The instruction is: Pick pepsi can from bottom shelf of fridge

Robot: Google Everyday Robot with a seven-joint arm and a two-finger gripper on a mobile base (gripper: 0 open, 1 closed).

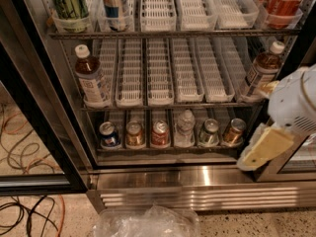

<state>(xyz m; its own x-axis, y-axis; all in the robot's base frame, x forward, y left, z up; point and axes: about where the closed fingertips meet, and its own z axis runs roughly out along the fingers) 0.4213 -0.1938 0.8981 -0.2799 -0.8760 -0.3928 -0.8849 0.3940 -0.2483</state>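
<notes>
Fridge (163,180); pepsi can (108,135) bottom-left; hand (264,149) right

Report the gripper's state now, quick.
Gripper: low at the right edge, in front of the fridge, apart from the pepsi can; fully open.

Fridge (44,132): metal and plastic finishes.
Glossy pepsi can (109,135), white plastic dividers (159,73), brushed steel sill (168,177); matt plastic gripper (264,149) at right.

Looks like an office or lab pantry: a commercial glass-door fridge (163,179) stocked with drinks (91,78), loose cables (24,132) on speckled floor (247,225); the hand (266,147) hangs at right.
</notes>
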